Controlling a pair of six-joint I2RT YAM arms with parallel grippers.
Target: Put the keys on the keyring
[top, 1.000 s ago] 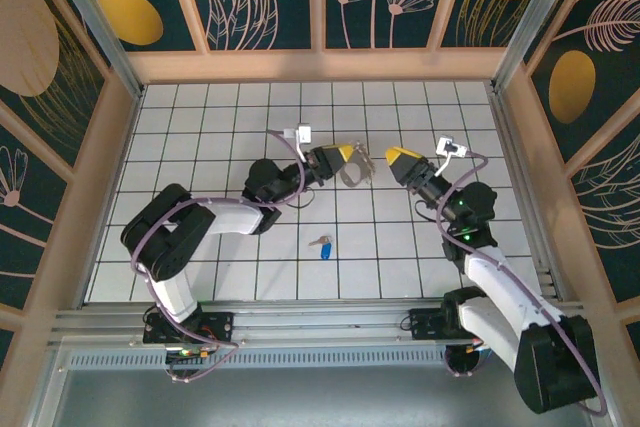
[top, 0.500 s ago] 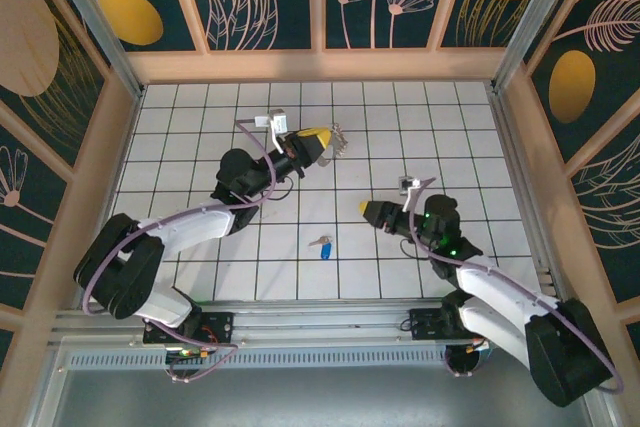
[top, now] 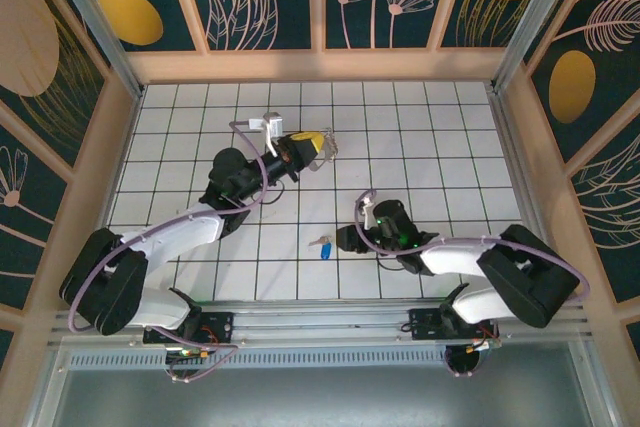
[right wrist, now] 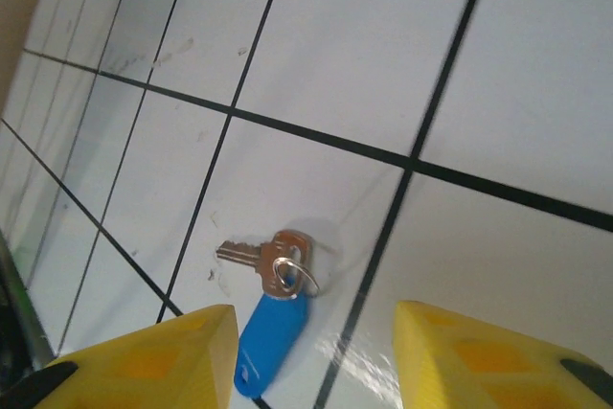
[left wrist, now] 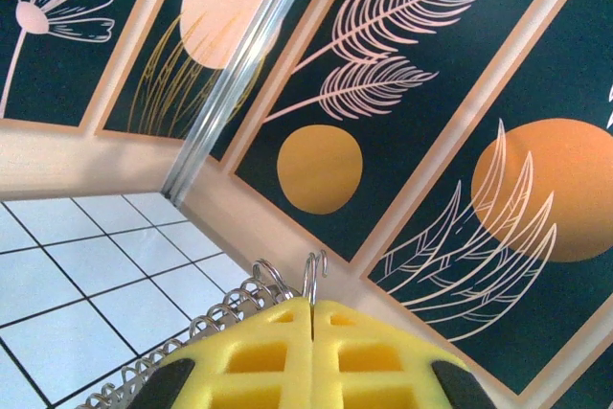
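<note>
The left gripper (left wrist: 313, 308) is clenched on the thin silvery wire keyring (left wrist: 313, 273), in the upper middle of the overhead view; the small silver key with a bright blue plastic tag (top: 322, 245) lies on the white tiled table (top: 200, 107) just below centre; the right gripper (top: 345, 238), jaws apart, hovers just right of it.

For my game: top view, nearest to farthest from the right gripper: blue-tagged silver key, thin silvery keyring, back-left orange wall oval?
1. Blue-tagged silver key, left of right gripper.
2. Thin silvery keyring, farther back, in left gripper.
3. Back-left orange wall oval, farthest.
</note>
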